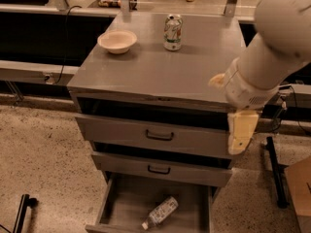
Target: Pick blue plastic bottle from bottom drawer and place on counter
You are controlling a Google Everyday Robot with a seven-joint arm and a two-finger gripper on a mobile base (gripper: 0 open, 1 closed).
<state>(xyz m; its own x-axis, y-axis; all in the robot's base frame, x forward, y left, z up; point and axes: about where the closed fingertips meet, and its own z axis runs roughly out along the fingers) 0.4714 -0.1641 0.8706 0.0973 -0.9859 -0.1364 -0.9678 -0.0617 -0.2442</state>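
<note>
Pale cream robot hand (241, 132) hangs empty at frame right, fully open, beside flat grey metal tabletop (146, 67); speckled floor (43, 169) below.

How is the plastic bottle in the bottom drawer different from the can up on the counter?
The blue plastic bottle lies slanted on its side in the open bottom drawer; the soda can stands upright on the counter. The bottle is clear with a white cap; the can is green and white. Both are drink containers, and the gripper hangs by the counter's front right corner, touching neither.
</note>
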